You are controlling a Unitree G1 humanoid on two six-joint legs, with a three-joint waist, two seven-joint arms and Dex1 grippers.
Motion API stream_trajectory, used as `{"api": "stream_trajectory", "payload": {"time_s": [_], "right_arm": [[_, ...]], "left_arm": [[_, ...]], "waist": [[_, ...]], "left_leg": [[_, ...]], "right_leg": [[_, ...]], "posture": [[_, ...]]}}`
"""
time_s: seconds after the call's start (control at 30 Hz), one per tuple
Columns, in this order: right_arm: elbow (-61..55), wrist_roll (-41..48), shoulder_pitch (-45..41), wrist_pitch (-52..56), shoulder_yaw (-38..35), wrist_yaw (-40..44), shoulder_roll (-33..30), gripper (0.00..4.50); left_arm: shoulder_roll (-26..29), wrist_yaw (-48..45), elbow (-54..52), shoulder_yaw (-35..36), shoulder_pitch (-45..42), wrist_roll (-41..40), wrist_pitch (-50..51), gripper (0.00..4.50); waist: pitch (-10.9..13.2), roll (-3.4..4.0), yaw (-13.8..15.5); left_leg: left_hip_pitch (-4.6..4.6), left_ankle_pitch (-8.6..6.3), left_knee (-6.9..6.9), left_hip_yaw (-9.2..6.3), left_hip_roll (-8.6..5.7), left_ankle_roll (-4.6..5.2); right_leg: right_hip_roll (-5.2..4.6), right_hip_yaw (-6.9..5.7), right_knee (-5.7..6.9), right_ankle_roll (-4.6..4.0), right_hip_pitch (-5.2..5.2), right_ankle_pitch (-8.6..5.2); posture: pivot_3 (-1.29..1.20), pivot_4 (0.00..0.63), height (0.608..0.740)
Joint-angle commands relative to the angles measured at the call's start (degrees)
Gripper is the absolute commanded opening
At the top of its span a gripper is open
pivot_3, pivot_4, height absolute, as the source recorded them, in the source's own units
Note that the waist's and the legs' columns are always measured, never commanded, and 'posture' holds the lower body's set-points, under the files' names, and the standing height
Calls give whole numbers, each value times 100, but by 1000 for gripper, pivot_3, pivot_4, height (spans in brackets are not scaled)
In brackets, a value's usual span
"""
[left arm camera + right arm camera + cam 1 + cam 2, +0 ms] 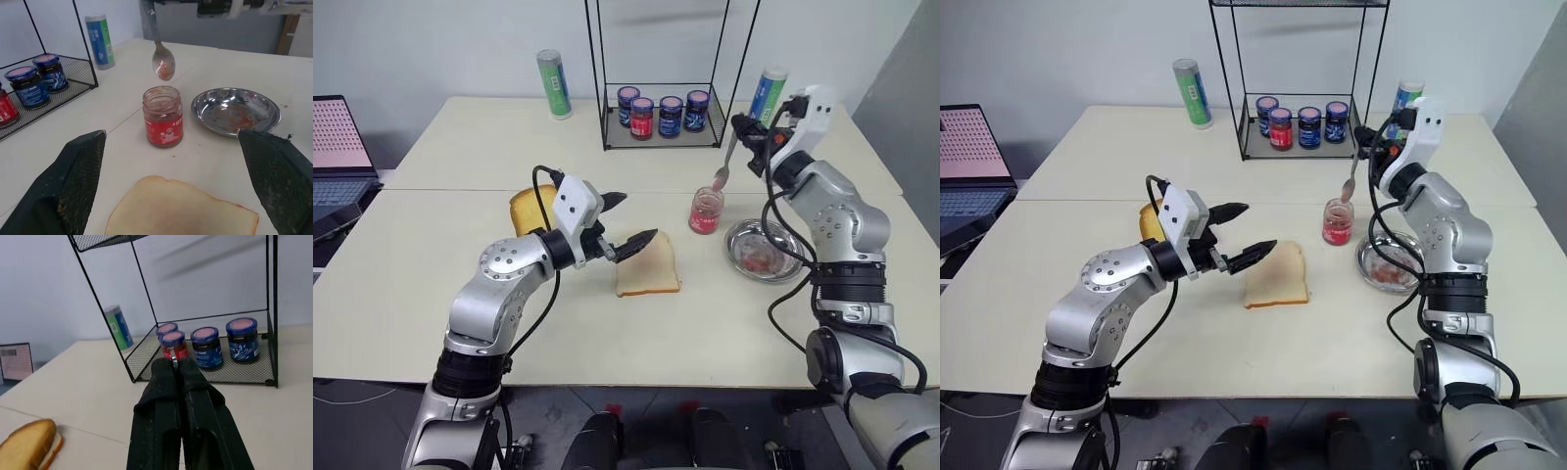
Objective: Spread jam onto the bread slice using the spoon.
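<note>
The small clear jar of red jam (706, 211) stands open on the table, just right of the bread slice (648, 266), a pale slice lying flat. My right gripper (745, 131) is shut on the handle of the silver spoon (723, 168). The spoon hangs bowl-down above the jar with a dab of jam (165, 72) in its bowl. My left gripper (640, 215) is open, hovering high near the bread's left edge and holding nothing. In the left wrist view the bread slice (181, 208) lies between its fingers (73, 181).
A round steel dish (732, 245) smeared with red sits right of the jar. A golden toasted piece (530, 209) lies behind my left arm. A wire rack (607, 117) with several dark-lidded jars stands at the back, flanked by two green cans (554, 84). A laptop (337, 147) sits far left.
</note>
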Motion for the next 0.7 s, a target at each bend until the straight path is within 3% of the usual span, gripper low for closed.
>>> {"api": "stream_trajectory", "payload": {"time_s": [0.03, 0.7], "right_arm": [[58, -220, -139, -460, 93, 182, 21, 35], [261, -1079, 600, -1366, 619, 237, 459, 35]], "left_arm": [[33, 138, -381, 128, 61, -75, 14, 4500], [39, 250, -394, 110, 12, -69, 50, 4500]], "waist": [[0, 0, -10], [1, 1, -42]], "left_leg": [[0, 0, 0, 0, 0, 0], [1, 0, -2, -2, 1, -1]], "right_leg": [[0, 0, 0, 0, 0, 0], [2, 0, 1, 0, -2, 0]], "posture": [[0, 150, 740], [0, 150, 740]]}}
